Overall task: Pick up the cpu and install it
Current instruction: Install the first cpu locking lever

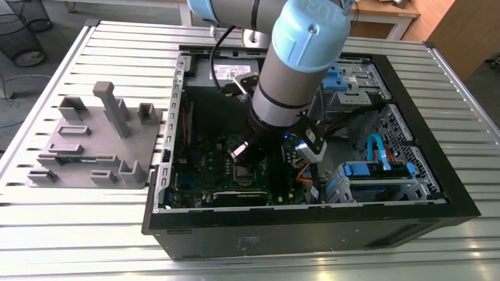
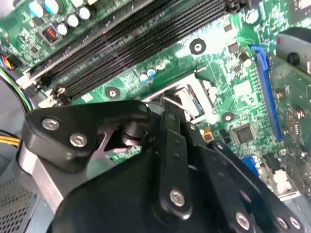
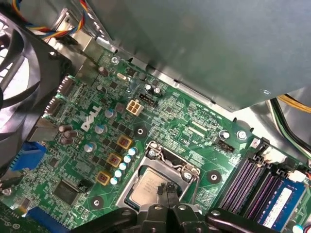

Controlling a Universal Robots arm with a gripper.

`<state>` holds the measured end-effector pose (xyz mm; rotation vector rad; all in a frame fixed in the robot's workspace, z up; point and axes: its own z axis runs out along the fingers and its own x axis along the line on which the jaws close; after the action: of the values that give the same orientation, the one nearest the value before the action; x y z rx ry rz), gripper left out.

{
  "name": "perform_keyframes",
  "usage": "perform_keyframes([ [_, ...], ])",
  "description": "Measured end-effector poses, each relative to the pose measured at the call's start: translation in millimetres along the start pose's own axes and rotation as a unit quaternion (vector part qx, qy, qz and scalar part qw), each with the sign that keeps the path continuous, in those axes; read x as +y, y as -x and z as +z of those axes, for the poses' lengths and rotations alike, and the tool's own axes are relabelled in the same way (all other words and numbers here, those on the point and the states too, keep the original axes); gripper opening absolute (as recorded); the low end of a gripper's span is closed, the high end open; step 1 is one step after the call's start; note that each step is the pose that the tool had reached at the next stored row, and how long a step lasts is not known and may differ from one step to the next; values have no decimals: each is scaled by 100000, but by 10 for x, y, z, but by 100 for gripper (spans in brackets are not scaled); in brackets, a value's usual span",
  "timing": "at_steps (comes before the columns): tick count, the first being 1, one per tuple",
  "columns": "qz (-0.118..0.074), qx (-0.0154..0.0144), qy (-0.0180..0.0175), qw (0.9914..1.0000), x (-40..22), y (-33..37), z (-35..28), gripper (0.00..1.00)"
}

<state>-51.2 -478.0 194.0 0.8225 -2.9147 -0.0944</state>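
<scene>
well, the cpu (image 3: 151, 187) lies flat in the metal-framed socket (image 3: 167, 154) on the green motherboard (image 3: 160, 121), its silver top showing in the first wrist view. the gripper (image 3: 166, 188) hangs straight over the socket, low above the chip's edge; it is shut and does not hold the chip. beside the socket run the long dark memory slots (image 3: 245, 187), and farther from the socket sits a black fan (image 3: 19, 73). in the exterior view the arm (image 1: 293, 76) points down at the socket inside the open computer case (image 1: 312, 231). well apart from the socket, outside the case on the exterior view's left, a grey holder tray (image 1: 93, 146) rests on the slatted table (image 1: 78, 234).
</scene>
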Motion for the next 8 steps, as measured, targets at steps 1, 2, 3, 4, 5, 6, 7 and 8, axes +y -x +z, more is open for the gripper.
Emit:
perform_keyframes([
  [1,117,-13,15,100000,0,0,0,11],
  [2,226,-23,22,100000,0,0,-1,11],
  [3,353,-16,20,99999,0,-1,-6,11],
  [4,431,-31,33,99999,0,-1,-5,11],
  [5,439,-33,38,99999,0,-1,-5,11],
  [6,453,-38,41,99999,0,0,-5,11],
  [7,460,-45,43,99999,0,0,-5,11],
  [8,459,-51,51,99999,1,0,-6,11],
])
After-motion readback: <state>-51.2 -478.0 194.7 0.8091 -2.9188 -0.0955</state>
